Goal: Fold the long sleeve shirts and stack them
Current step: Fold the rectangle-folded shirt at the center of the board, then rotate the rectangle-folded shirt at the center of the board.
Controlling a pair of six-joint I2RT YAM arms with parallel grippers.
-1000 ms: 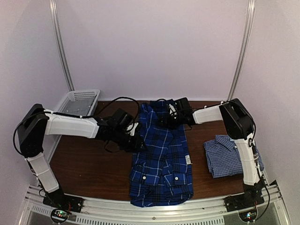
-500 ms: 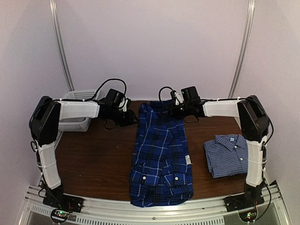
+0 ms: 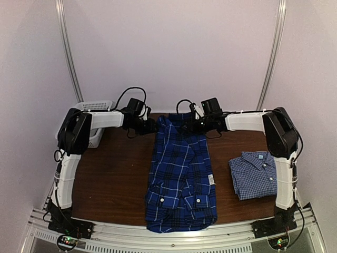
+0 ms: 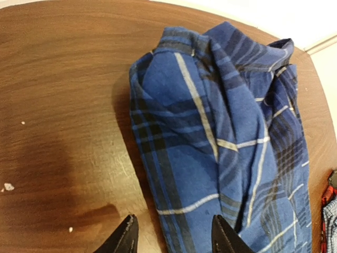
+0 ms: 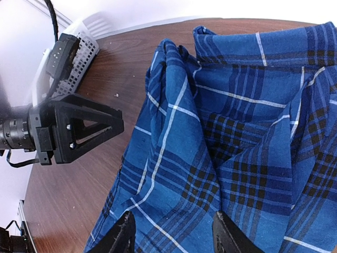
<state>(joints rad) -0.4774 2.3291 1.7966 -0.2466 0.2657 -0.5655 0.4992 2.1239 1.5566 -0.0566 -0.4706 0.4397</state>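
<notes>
The dark blue plaid shirt [image 3: 181, 174] lies lengthwise down the middle of the table, sleeves folded in and cuffs near the front. Its far end is bunched [image 4: 210, 132]. My left gripper [image 3: 150, 126] hovers at the shirt's far left corner. In the left wrist view this left gripper [image 4: 174, 240] is open, its tips straddling the shirt's left edge. My right gripper [image 3: 185, 126] is over the far end from the right. In its own view the right gripper [image 5: 174, 237] is open above the plaid shirt [image 5: 237, 132]. The paler check shirt [image 3: 255, 174] lies folded at the right.
A white mesh basket [image 3: 95, 106] stands at the back left corner, behind the left arm; it also shows in the right wrist view [image 5: 84, 45]. Bare brown table [image 3: 116, 179] lies left of the plaid shirt. The metal rail [image 3: 174, 240] runs along the near edge.
The left arm has swung from the shirt's left side back to its far left corner. The right gripper has shifted slightly toward the far end. Both sets of jaws have widened.
</notes>
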